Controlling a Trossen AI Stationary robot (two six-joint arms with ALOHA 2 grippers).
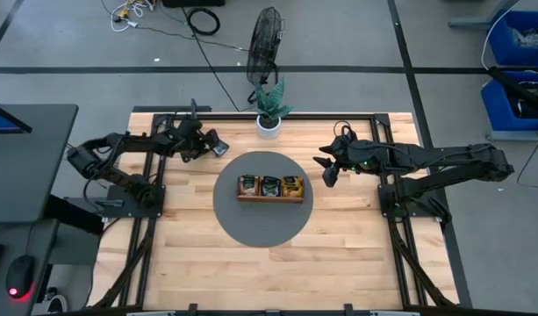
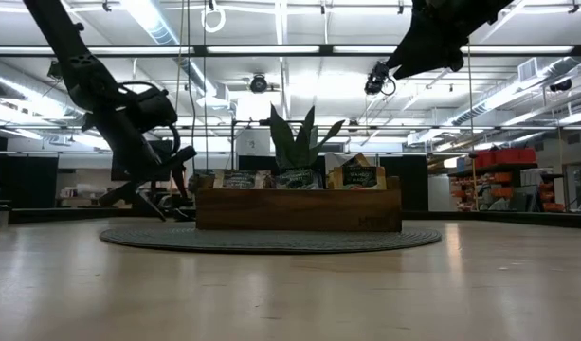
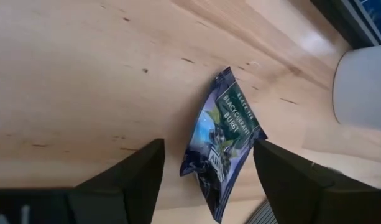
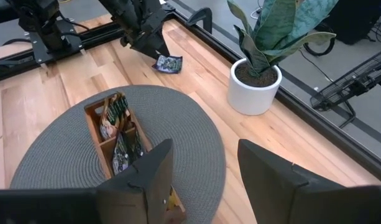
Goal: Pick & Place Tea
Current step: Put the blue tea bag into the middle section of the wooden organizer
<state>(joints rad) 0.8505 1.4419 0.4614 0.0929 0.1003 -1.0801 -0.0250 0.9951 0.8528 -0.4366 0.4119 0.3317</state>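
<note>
A dark blue tea sachet (image 3: 224, 143) lies flat on the bare wood near the table's far left, also seen in the right wrist view (image 4: 168, 63). My left gripper (image 3: 206, 152) is open and low, with one finger on either side of the sachet and not touching it; the high view shows this gripper (image 1: 213, 146) left of the mat. The brown wooden tray (image 1: 270, 199) stands on a round grey mat (image 1: 251, 224) and holds more sachets (image 1: 270, 185) in its compartments. My right gripper (image 1: 328, 172) is open and raised above the mat's right edge (image 4: 206, 149).
A potted green plant (image 1: 270, 110) in a white pot (image 4: 255, 87) stands at the far edge behind the mat. Black frame rails (image 1: 154, 184) run along the table's left and right sides. Bare wood lies open toward the near edge.
</note>
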